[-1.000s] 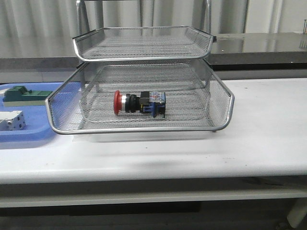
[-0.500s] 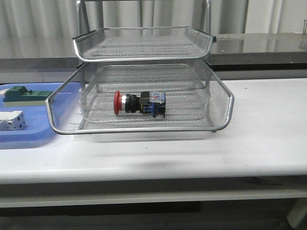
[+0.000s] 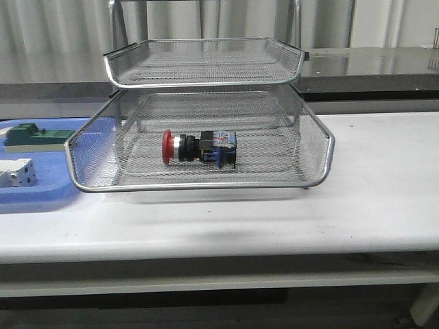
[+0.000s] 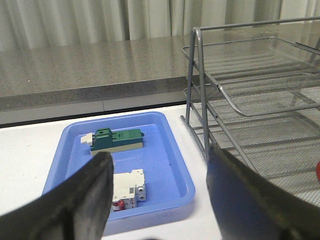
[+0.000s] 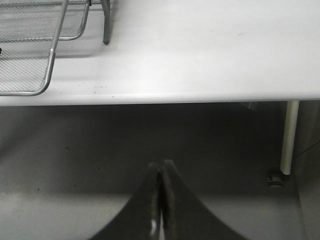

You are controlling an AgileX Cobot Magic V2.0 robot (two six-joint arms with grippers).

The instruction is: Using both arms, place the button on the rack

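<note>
- The button [image 3: 199,147] lay on its side on the mesh floor of the lower visible tier of the rack [image 3: 206,185], red head toward the left, blue block toward the right.
- Nothing touched the button; no arm appeared in the front view.
- The rack stood on the white counter [image 3: 370,199], with the upper tier above it holding nothing.
- The left tool [image 4: 157,200] hung well back from the rack, its two dark fingers spread wide apart and gripping nothing; between them the blue tray [image 4: 175,165] showed, holding a green block [image 4: 116,140] and a white breaker [image 4: 129,186].
- The right tool [image 5: 161,200] hung off the counter's front edge, aimed at the floor, its fingers pressed together with nothing between them.
- Judged from this, the placing looked done: button resting in the rack, both arms drawn away. Little seemed left beyond the arms settling.
</note>
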